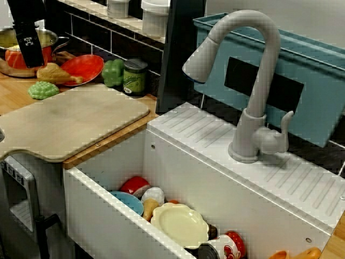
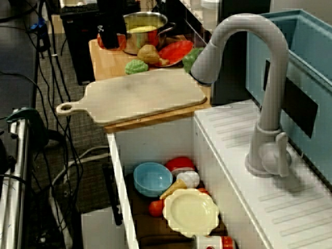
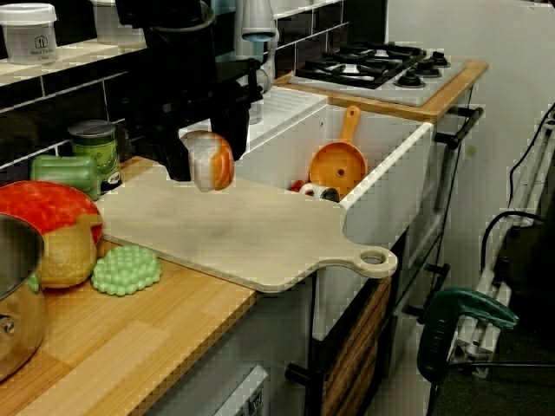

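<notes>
At the far left of the counter (image 3: 130, 347), our gripper (image 3: 205, 167) clamps an orange-white toy (image 3: 217, 156) beside the open cutting board (image 3: 243, 234); the counter-end view shows it best.

Two views look down from beside the grey curved tap (image 1: 253, 81), one close over the white sink (image 1: 188, 167), one higher taking in the cabled floor, while the third sits low at the counter's far end, facing back across the pale wooden cutting board (image 3: 243, 234) all three share.

glossy plastic toy (image 3: 211, 160), matt wooden board (image 1: 70, 121), shiny metal pot (image 2: 150, 40)
</notes>
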You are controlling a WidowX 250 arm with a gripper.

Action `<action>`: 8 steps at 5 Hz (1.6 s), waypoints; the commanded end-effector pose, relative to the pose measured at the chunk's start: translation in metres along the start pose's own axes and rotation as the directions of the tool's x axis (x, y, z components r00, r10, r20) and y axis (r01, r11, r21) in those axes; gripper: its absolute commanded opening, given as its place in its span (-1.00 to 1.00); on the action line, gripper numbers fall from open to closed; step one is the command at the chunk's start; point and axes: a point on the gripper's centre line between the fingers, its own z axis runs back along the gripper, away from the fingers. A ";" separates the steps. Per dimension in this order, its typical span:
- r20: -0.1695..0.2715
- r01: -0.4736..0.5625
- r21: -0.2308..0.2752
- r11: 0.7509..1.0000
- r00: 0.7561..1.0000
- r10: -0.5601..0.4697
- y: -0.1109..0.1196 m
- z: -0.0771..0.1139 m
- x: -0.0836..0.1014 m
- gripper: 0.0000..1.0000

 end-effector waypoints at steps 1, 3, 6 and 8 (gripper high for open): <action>-0.030 0.168 -0.012 0.986 0.985 -0.169 -0.019 0.016 0.004 -1.00; -0.070 0.284 -0.113 0.952 0.954 -0.293 -0.018 0.016 0.003 -1.00; -0.153 0.352 -0.083 0.932 0.920 -0.361 -0.051 0.001 0.001 -1.00; -0.170 0.383 -0.056 0.922 0.906 -0.386 -0.070 -0.006 -0.003 -1.00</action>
